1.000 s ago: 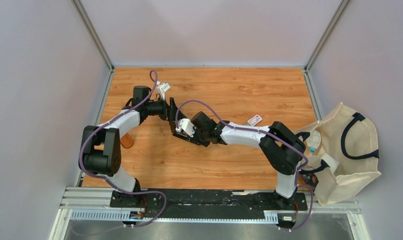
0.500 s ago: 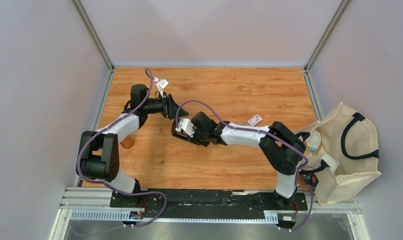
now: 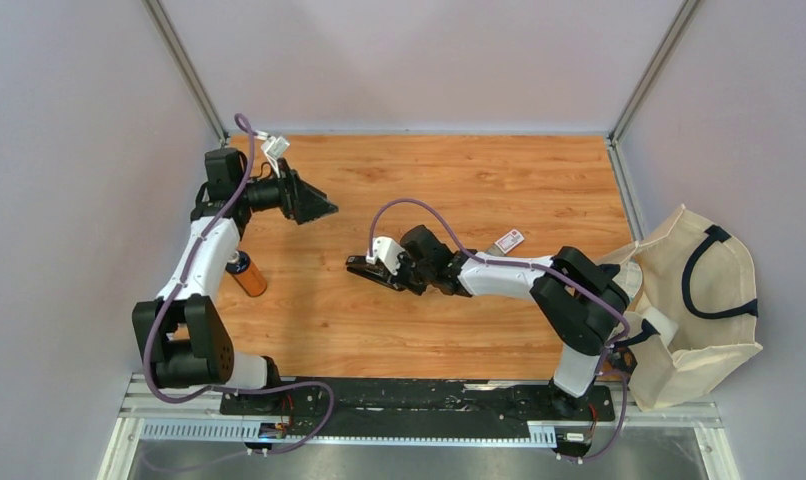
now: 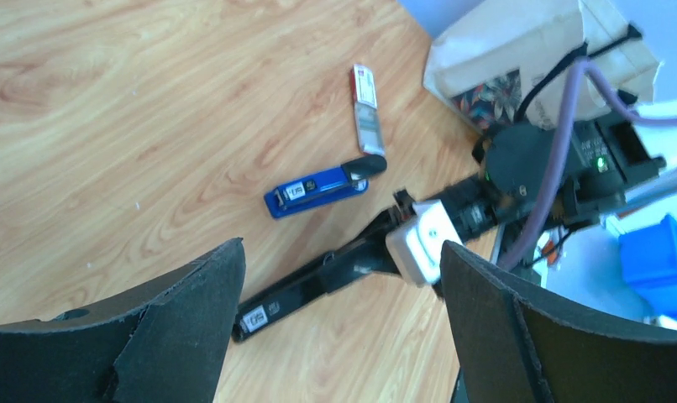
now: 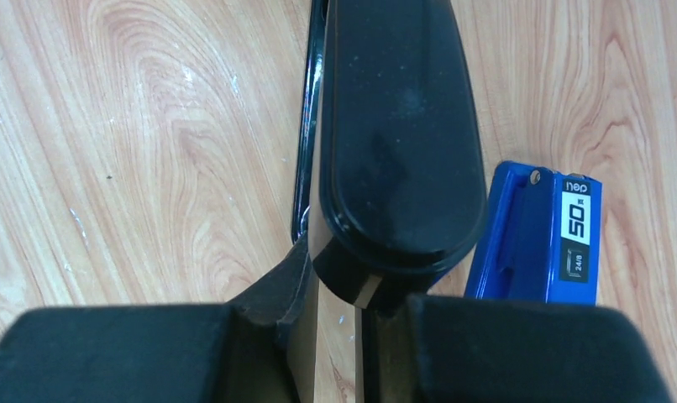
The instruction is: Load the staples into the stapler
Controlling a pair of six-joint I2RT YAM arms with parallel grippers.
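Observation:
A long black stapler (image 3: 362, 268) lies low over the wooden table near its middle. My right gripper (image 3: 381, 272) is shut on its rear end. In the right wrist view the stapler (image 5: 394, 126) runs away from the gripper (image 5: 356, 294), whose fingers (image 5: 289, 281) pinch its rounded back. The left gripper (image 3: 324, 208) hangs open and empty at the back left, well away from the stapler. Between its wide jaws its camera sees the stapler (image 4: 289, 295). The staples' small white box with a red label (image 3: 509, 240) (image 4: 366, 101) lies just behind the right arm.
A small blue stapler (image 5: 541, 235) (image 4: 318, 189) lies just beside the black one. An orange and blue tube (image 3: 247, 275) rests by the left arm. A cream tote bag (image 3: 699, 300) stands off the table's right edge.
The left arm has swung away from the black stapler to the back left, still open. The right gripper stays shut on the stapler, in about the same place.

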